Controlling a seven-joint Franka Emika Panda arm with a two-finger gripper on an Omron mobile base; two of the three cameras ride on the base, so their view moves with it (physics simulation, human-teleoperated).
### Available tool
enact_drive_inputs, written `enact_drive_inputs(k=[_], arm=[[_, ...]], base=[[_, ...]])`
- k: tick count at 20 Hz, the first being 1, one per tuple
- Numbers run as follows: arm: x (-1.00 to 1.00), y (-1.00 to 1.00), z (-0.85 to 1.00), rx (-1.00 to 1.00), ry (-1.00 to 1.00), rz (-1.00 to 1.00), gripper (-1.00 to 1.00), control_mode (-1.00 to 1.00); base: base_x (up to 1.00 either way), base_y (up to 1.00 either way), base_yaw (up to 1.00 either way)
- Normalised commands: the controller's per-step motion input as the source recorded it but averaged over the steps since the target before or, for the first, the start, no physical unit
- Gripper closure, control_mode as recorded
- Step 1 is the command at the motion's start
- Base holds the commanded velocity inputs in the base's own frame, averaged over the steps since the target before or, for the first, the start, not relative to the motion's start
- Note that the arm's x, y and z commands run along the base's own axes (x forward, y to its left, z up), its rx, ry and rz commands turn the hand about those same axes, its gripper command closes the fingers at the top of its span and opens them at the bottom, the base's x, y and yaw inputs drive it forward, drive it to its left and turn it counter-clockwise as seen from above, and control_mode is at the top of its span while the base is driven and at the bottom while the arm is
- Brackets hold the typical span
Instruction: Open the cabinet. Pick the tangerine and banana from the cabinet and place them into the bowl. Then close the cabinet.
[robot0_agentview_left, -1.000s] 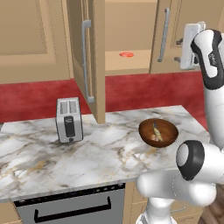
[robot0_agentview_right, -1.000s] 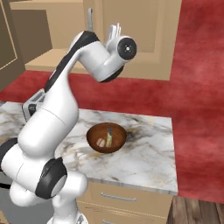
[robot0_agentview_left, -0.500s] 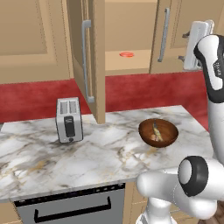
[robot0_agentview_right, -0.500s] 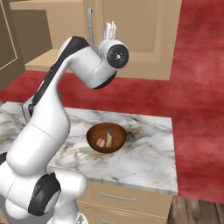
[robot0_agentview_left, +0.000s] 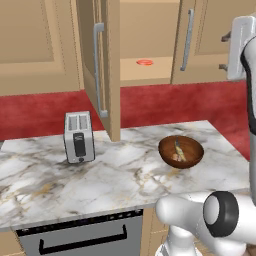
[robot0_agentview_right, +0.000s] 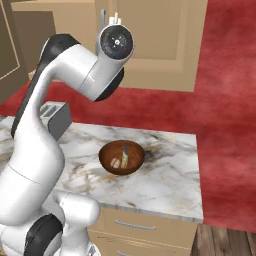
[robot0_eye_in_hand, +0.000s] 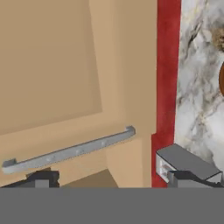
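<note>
The cabinet (robot0_agentview_left: 150, 30) has its left door (robot0_agentview_left: 112, 70) swung out toward me, while the right door (robot0_agentview_left: 210, 35) faces forward with its silver bar handle (robot0_agentview_left: 187, 39). The tangerine (robot0_agentview_left: 145, 62) lies on the shelf inside. On the counter stands the bowl (robot0_agentview_left: 170, 152) (robot0_agentview_right: 107, 160), with the banana (robot0_agentview_left: 179, 150) (robot0_agentview_right: 124, 155) lying in it. My gripper (robot0_agentview_left: 223, 51) (robot0_agentview_right: 114, 20) (robot0_eye_in_hand: 113, 179) hangs open, up high and just right of the right door's handle (robot0_eye_in_hand: 70, 151), with nothing between its fingers.
A silver toaster (robot0_agentview_left: 79, 136) (robot0_eye_in_hand: 186, 164) stands on the marble counter (robot0_agentview_left: 125, 175) left of the open door. A red wall (robot0_agentview_left: 150, 102) runs behind. The oven front (robot0_agentview_left: 80, 235) sits below the counter's front edge. The bowl's edge (robot0_eye_in_hand: 222, 78) shows at the hand view's right.
The jaws have spread wide open. The hand has drifted slightly right, away from the right door's handle. Doors, fruit and bowl have not moved.
</note>
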Motion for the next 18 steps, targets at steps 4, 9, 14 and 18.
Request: enact_drive_inputs(k=[4,9,14,18], arm=[[-0.84,0.01,0.00,-0.08,0.08,0.00,-1.00,-1.00],[-0.76,0.18,0.00,-0.09,0.01,0.00,-1.00,-1.00],[-0.74,0.39,0.00,-0.11,0.00,0.00,-1.00,-1.00],[-0.74,0.49,0.00,-0.12,0.00,0.00,-1.00,-1.00]], base=[[0.00,0.00,0.00],[0.00,0.00,0.00],[0.00,0.00,0.00],[0.00,0.00,0.00]])
